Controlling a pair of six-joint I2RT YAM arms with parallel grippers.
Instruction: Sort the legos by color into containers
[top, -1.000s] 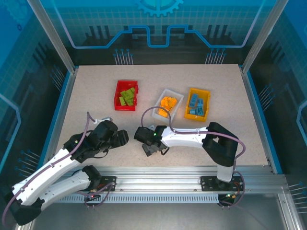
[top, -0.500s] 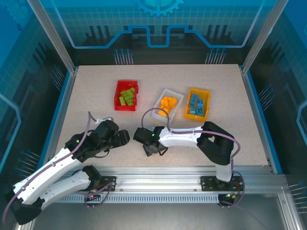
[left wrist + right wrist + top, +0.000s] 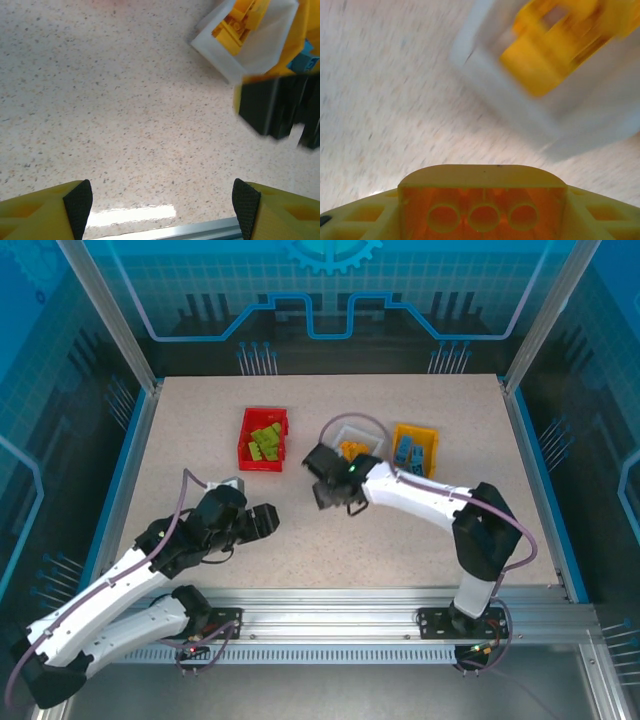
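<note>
The right gripper [image 3: 328, 490] is closed on an orange brick [image 3: 482, 200], whose long side spans the gap between the fingers in the right wrist view. The white bin [image 3: 515, 120], already holding orange bricks, lies just ahead and to the right of that gripper, its near corner close by but not yet under the brick. The carry probably needs a short push forward and rightward before release. The left gripper [image 3: 268, 519] hangs wide open and empty over bare tabletop [image 3: 125, 100], farther from the bin. The red bin [image 3: 247, 440] holds green bricks [image 3: 266, 439] and the yellow bin [image 3: 430, 455] holds blue bricks [image 3: 410, 457].
</note>
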